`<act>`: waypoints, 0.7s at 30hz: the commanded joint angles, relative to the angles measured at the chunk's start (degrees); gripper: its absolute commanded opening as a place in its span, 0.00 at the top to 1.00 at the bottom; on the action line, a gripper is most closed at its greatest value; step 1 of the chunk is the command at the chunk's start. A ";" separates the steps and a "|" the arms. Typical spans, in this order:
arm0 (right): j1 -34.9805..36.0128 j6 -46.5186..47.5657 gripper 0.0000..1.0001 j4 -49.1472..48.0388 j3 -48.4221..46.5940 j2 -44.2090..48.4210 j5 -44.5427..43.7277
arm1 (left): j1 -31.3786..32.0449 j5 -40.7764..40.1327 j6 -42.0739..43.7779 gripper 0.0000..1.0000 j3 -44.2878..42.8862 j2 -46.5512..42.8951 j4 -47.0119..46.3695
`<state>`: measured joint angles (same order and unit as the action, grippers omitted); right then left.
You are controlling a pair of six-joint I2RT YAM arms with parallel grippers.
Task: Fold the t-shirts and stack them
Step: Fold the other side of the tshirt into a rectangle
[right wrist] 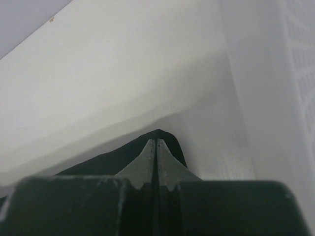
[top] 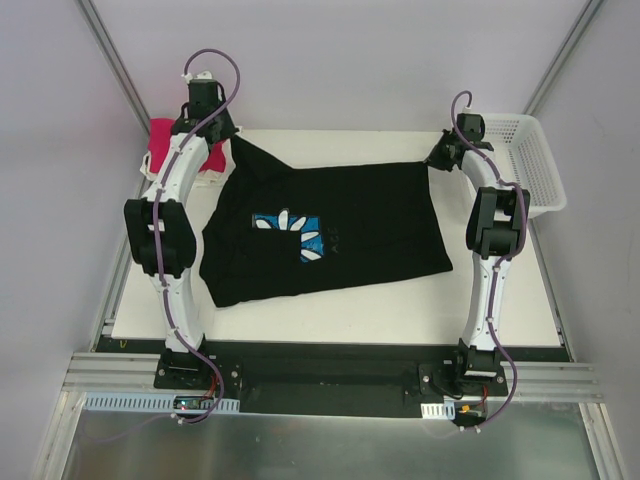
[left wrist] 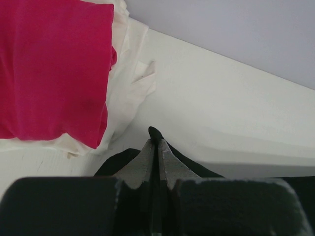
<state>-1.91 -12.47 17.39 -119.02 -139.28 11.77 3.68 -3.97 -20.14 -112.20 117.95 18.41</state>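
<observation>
A black t-shirt (top: 340,230) with a blue daisy print, its collar not discernible and the print partly creased away, is spread on the table (top: 400,312), long axis laid from 9 to 3 o'clock, far corners pinched by the closed left gripper (left wrist: 156,143) at 11 and right gripper (right wrist: 156,142) at 1.

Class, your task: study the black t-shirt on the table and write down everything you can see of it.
The black t-shirt looks like soft, matte cloth. It lies spread mostly flat and slightly askew on the white table, with a few wrinkles. Near its middle is a blue square print with white daisy petals, creased by a fold. Its two far corners are pinched: the left gripper is shut on one and the right gripper on the other.
</observation>
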 commanded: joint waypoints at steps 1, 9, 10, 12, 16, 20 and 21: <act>-0.72 1.31 0.99 -0.34 -1.21 2.35 -0.78 | -0.26 -2.10 0.54 1.00 1.19 -6.06 -0.92; -0.72 1.04 0.99 -2.79 5.88 6.47 -0.26 | -0.26 -2.36 -0.16 1.00 7.17 -11.33 -0.84; -0.72 1.13 0.99 -3.84 7.12 8.31 -0.34 | -0.26 -2.45 -0.42 1.00 8.04 -12.47 -0.92; -0.72 1.66 0.99 -4.73 10.89 10.51 -0.69 | -0.26 -2.80 -0.34 1.00 10.51 -13.71 -0.92; -0.72 3.06 0.99 -5.44 13.81 13.95 -0.78 | 0.53 -3.42 -0.51 1.00 11.74 -15.47 -0.92; -0.72 4.12 0.99 -5.08 15.40 16.32 -0.87 | 1.59 -4.11 -0.86 1.00 13.41 -16.87 -0.92; -0.72 4.29 0.99 -5.17 15.75 17.19 -0.78 | 1.85 -4.21 -0.78 1.00 13.76 -17.49 -0.92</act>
<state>-2.07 -10.39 13.67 -104.36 -128.90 12.16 4.36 -5.76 -20.29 -99.92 105.19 18.57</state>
